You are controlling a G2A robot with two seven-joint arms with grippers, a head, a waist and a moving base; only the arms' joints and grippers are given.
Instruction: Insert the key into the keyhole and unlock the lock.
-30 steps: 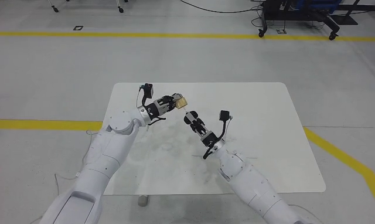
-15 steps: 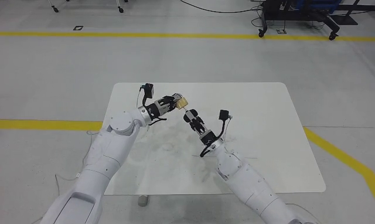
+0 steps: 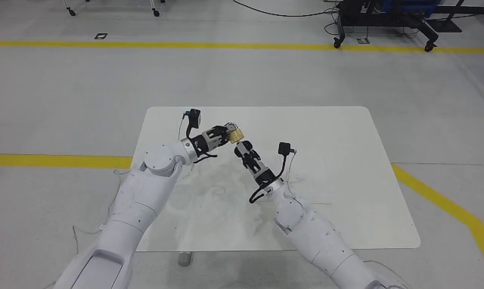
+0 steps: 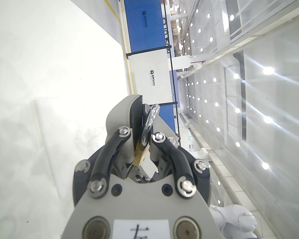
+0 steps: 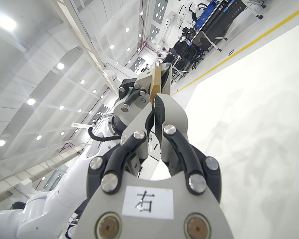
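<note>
Above the white rounded-corner table [image 3: 355,138], toward its far edge and slightly left of its middle, the left gripper [image 3: 230,131] is clenched on a brass-coloured rectangular metal padlock [image 3: 237,132] with a silver shackle, its pads pressing the flat faces. The right gripper [image 3: 241,146] stands fingertip-to-lock at the keyhole end, fingers pressed together. The thin metal key is held between the pads, its blade showing at the fingertips, but its seating cannot be confirmed.

Assessment: the padlock is rigid, dense for its bulk and smooth-faced, so liable to slip or pivot under torque. The hold across the broad faces is sound and leaves keyhole end and shackle free. The key is judged light, stiff and thin. It should be held flat by its bow, or it will roll within the pads when turned.
</note>
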